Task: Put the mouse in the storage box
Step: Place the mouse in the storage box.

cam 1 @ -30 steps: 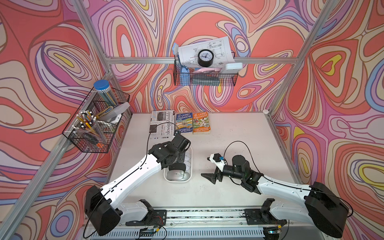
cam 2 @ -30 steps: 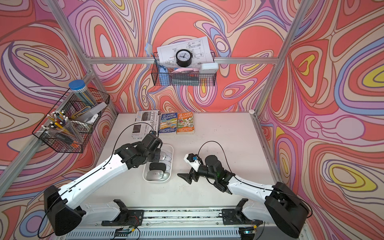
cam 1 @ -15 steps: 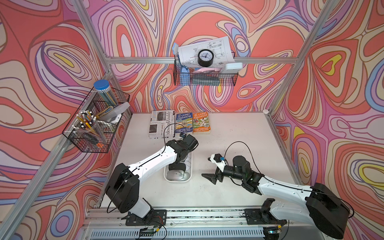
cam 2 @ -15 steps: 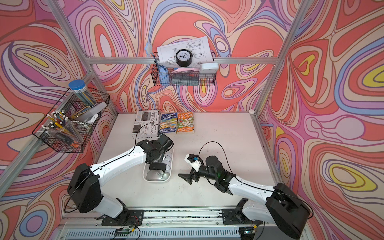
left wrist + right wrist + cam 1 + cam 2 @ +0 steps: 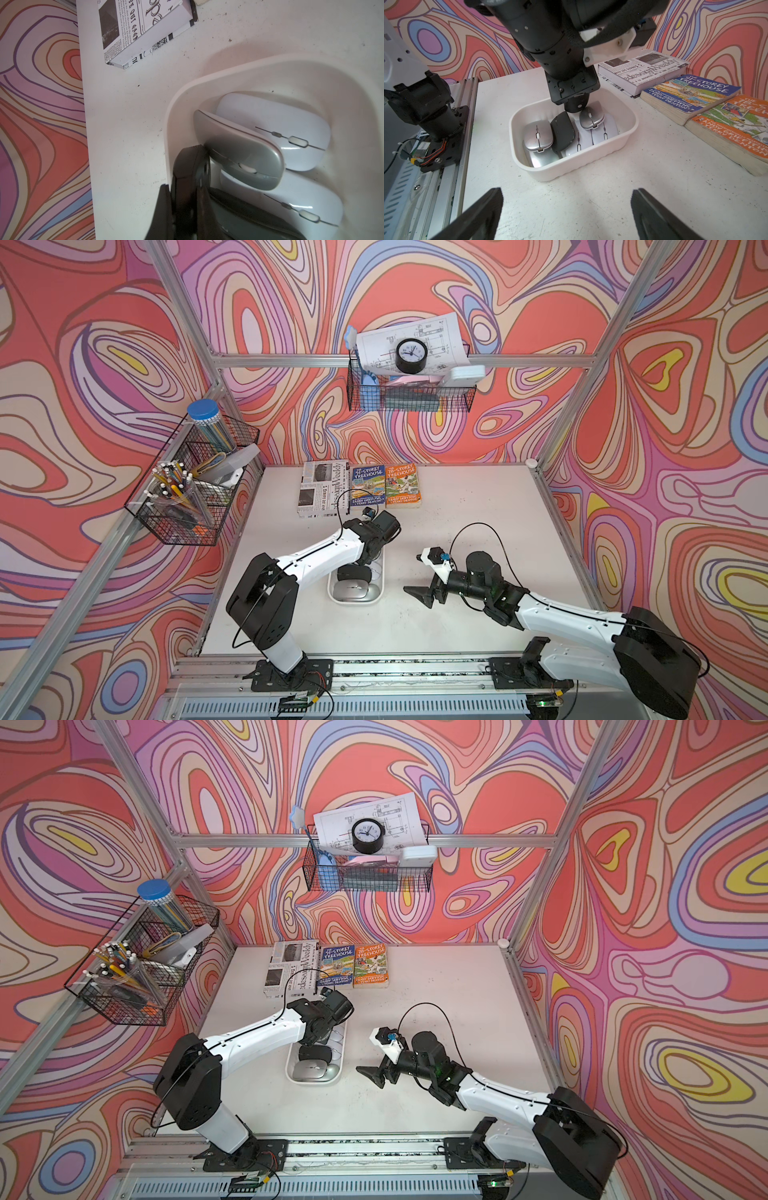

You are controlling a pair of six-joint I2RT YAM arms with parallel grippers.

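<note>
The placing step is judged to be at its end. The grey mouse (image 5: 239, 151) is found inside the storage box (image 5: 571, 164), which sits on the table (image 5: 478, 510) left of the middle and nearer the front edge than the back. The mouse is not lying flat. It is tilted, propped on two white mice (image 5: 280, 128) at the end of the box towards the back edge, with its lower side close to the box wall. A black mouse (image 5: 563, 133) and a silver mouse (image 5: 537, 135) are packed in towards the end nearer the front edge. No mouse is seen on the bare table.

The left gripper (image 5: 576, 106) is reached down inside the box with its jaws closed on another black mouse. The fingertips are set just beside the grey mouse, and whether they touch it cannot be told. The right gripper (image 5: 417, 596) is held low over the table to the right of the box, its jaws spread wide and empty — near the rim but clear of it.

What is left is judged to be the release of the held mouse and a clean withdrawal. The left gripper would need to be opened, then lifted straight up past the rim, so that the tilted mouse is not dragged or tipped out. If a flatter seat is wanted, a light nudge with the freed tips would be called for first.
</note>
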